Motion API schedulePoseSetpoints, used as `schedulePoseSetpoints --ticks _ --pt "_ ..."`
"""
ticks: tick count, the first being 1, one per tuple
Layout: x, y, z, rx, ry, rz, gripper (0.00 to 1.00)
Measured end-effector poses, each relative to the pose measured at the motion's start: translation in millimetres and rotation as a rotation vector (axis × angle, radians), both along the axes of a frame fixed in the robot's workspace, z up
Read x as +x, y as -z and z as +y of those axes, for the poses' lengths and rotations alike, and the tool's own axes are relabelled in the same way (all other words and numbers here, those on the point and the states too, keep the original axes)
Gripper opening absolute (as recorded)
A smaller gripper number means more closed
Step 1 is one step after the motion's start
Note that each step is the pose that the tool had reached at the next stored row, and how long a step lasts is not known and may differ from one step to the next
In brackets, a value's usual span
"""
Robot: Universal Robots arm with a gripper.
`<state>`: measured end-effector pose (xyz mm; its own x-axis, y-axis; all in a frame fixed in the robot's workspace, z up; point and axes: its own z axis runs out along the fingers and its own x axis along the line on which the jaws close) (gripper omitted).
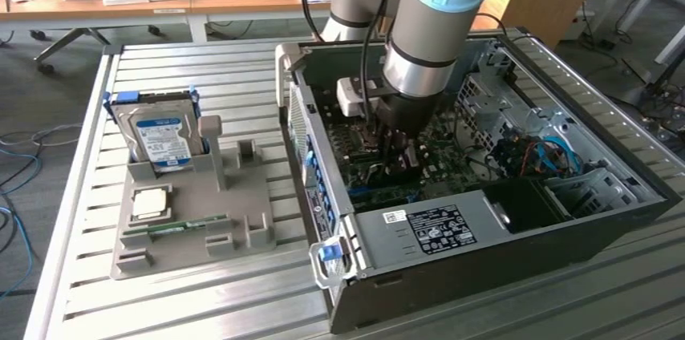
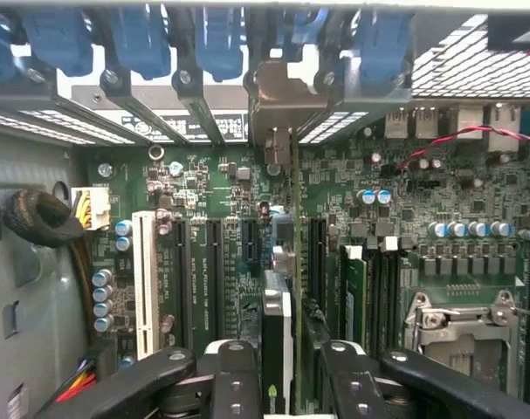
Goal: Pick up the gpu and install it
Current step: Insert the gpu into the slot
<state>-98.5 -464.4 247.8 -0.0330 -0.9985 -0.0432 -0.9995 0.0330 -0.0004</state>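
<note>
A robot arm (image 1: pixel 428 27) is pictured reaching down into an open computer case (image 1: pixel 482 236) that is laid on its side on a slatted metal table (image 1: pixel 192 300), with the gripper (image 1: pixel 392 163) positioned deep inside the case. In the wrist view, the gpu (image 2: pixel 278 332) is seen edge-on, standing upright in a slot of the green motherboard (image 2: pixel 221 175). Its silver bracket (image 2: pixel 282 105) is set against the rear wall of the case, among a row of blue latches (image 2: pixel 142 39). The card is straddled by the gripper's two black fingers (image 2: pixel 234 384), and the jaws are shown partly open. A clear gap is visible between the card and one finger, while the other finger lies just beside it; whether that finger touches the card cannot be told. No firm hold on the card is shown. A long white slot (image 2: pixel 144 279) is seen a few slots to one side of the gpu, and memory sticks (image 2: pixel 356 297) and a metal CPU socket (image 2: pixel 461 319) are seen on the other side. At the exterior view's left, well apart from the case, a grey holder (image 1: pixel 192 236) is set on the table. In it a hard drive (image 1: pixel 160 135) is stood upright, and a processor chip (image 1: pixel 150 202) is laid flat and a narrow RAM stick (image 1: pixel 176 228) is stood on its long edge.
</note>
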Motion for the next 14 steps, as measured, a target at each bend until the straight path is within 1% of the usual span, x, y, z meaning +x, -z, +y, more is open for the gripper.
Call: schedulePoseSetpoints --ticks 2,13,14 --pt "0.0 -2.5 0.0 0.0002 0.0 -0.0001 0.33" --pt "0.0 -2.6 0.0 -0.0001 0.0 0.0 0.33" --pt "0.0 -2.7 -0.1 -0.0005 0.0 0.0 0.32"
